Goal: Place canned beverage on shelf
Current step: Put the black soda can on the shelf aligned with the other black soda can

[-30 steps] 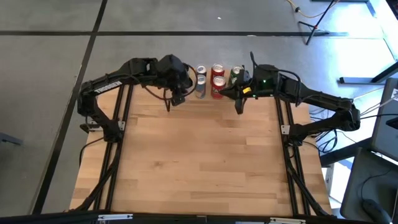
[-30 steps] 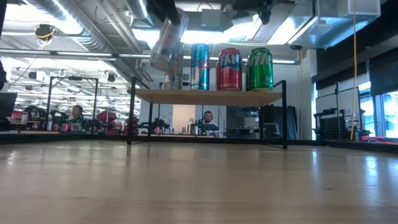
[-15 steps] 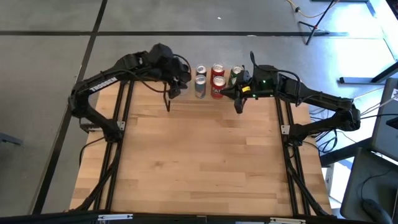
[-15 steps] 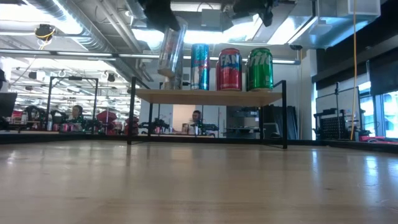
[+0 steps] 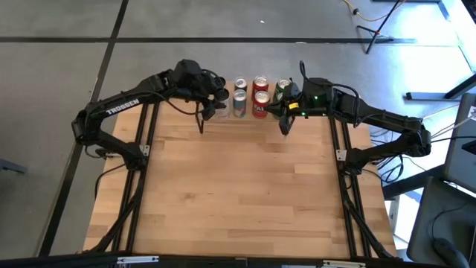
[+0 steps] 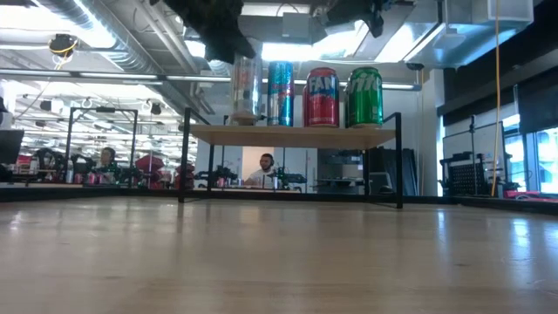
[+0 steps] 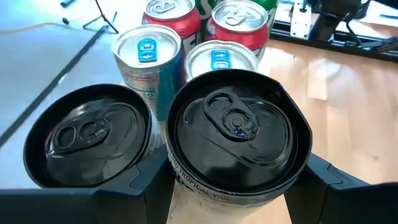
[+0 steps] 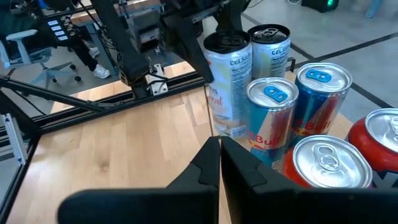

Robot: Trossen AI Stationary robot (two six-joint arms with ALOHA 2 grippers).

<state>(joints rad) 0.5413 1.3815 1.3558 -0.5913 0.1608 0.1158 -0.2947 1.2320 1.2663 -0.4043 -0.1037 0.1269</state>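
Celsius can [image 7: 239,149] stands upright at the left end of the shelf [image 6: 292,133], clasped by the left gripper [image 5: 216,94] from above, beside a second Celsius can [image 7: 87,143] and blue-silver cans [image 8: 272,115]; right gripper [image 8: 219,163], fingers pressed together and empty, hovers near the shelf's right end above the counter [image 5: 245,186].

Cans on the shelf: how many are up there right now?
8 visible, all on the shelf: two black-topped cans, one between the left gripper's fingers; two blue-tabbed silver cans; two red cans; two green cans. More may be hidden.
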